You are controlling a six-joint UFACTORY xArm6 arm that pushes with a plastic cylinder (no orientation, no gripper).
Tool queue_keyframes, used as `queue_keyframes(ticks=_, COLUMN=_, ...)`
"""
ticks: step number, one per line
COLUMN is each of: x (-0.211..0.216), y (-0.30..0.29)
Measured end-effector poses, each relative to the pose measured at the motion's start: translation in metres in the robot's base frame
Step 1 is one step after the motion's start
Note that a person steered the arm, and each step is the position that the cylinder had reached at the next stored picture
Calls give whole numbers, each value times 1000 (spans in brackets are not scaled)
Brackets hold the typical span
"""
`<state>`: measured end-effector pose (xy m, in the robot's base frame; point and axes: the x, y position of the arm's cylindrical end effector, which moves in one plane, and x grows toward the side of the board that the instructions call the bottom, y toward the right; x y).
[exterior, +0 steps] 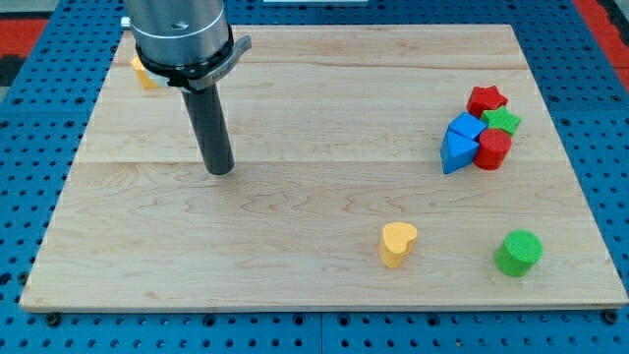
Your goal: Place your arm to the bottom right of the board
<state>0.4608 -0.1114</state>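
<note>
Nearest the view's bottom edge of the table point(295, 285): green cylinder point(518, 253) at the right, yellow heart point(398, 243) to its left, the two apart. Mid-right: cluster of five blocks touching or nearly so, namely a blue triangular block point(454, 153), blue cube point(466, 127), red cylinder point(493, 149), green star point(502, 120), and red star point(486, 98) farthest. My tip point(219, 170) rests on the board's left half, well apart from every block and far from the bottom-right corner. No fingers on this rod. Farthest, top left: an orange block point(144, 74), partly hidden behind the arm; shape unclear.
</note>
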Motion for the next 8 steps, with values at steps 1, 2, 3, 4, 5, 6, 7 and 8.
queue_keyframes(ticks=1, x=84, y=11)
queue_keyframes(ticks=2, x=92, y=13)
queue_keyframes(ticks=3, x=156, y=63)
queue_keyframes(ticks=4, x=158, y=73)
queue_keyframes(ticks=5, x=158, y=120)
queue_keyframes(ticks=6, x=158, y=199)
queue_keyframes(ticks=7, x=158, y=278)
queue_keyframes(ticks=8, x=157, y=383)
